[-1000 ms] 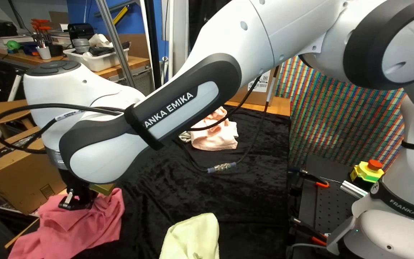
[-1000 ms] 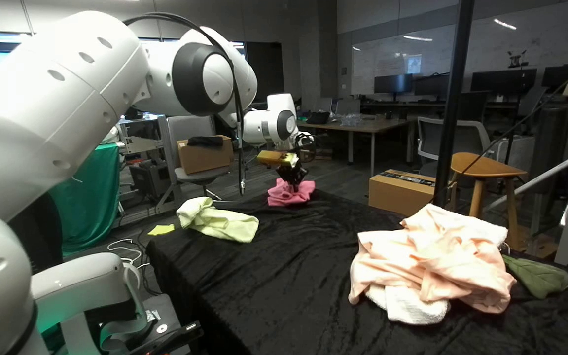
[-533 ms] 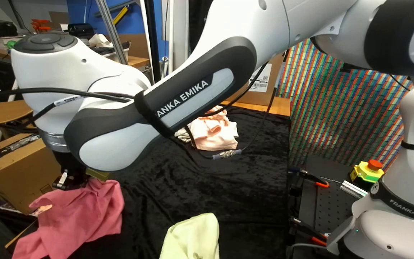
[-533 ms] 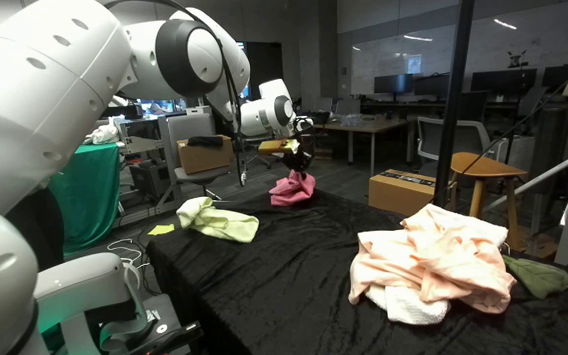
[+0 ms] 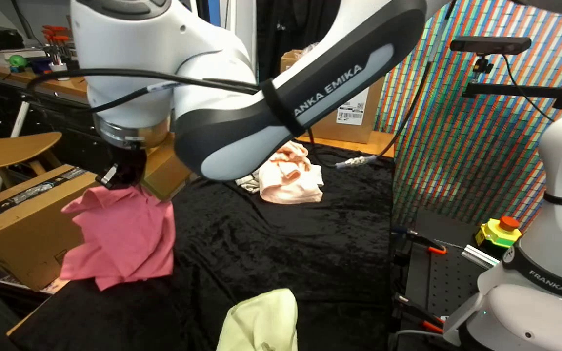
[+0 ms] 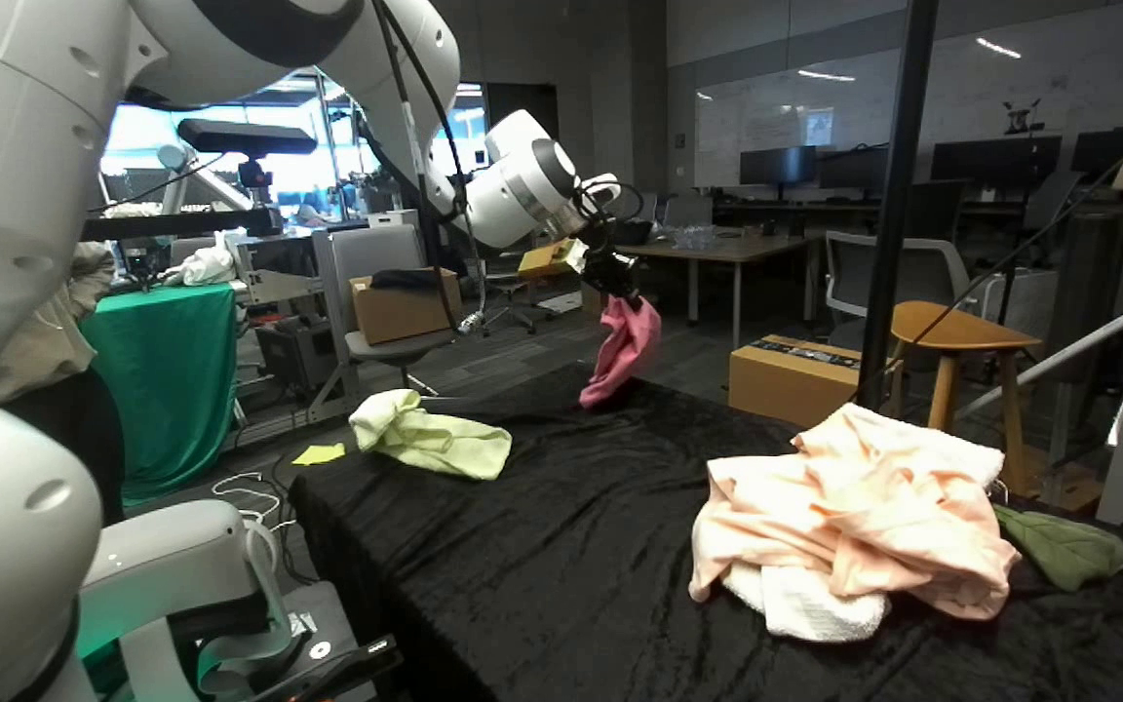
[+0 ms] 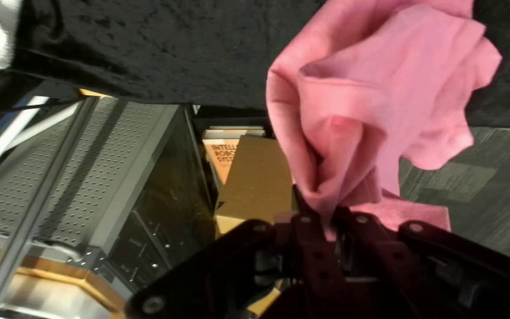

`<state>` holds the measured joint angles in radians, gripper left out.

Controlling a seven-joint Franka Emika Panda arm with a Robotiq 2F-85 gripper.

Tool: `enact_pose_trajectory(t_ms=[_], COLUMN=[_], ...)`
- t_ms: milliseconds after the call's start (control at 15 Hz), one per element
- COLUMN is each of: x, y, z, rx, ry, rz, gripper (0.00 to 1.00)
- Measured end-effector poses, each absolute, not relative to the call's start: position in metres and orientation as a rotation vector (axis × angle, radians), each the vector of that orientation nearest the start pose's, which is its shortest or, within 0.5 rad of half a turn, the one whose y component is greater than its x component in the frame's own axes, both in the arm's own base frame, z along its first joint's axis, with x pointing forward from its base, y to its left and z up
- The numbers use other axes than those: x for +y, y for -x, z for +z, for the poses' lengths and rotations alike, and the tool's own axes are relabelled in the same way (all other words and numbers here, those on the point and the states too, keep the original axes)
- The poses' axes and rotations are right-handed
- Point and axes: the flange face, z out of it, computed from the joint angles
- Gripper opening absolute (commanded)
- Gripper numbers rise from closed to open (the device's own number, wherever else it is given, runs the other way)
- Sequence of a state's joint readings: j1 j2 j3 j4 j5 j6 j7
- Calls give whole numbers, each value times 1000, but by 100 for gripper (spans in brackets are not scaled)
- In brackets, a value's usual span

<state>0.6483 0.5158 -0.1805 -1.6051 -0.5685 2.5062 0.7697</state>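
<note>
Pinching pink cloth (image 5: 122,236), jaws hang above black tablecloth (image 6: 561,556), gray floor (image 7: 489,190) beyond.

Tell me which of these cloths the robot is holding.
The deep pink cloth: it hangs pinched in the gripper, while the pale green cloth and peach cloth lie on the black-covered table.

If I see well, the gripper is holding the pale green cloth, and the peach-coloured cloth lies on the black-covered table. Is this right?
Not entirely: the gripper is holding the pink cloth, not the pale green cloth, as the wrist view shows. The peach-coloured cloth does lie on the black-covered table.
</note>
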Motion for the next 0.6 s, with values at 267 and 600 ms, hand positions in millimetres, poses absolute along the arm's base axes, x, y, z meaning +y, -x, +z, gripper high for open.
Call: enact_pose_trajectory(t_ms=[267,600], x=[299,231], y=[-605,-574], z=[406,433], rx=[31,318], ry=[3176,3144], rz=[-1140,-1234], gripper=[10,10])
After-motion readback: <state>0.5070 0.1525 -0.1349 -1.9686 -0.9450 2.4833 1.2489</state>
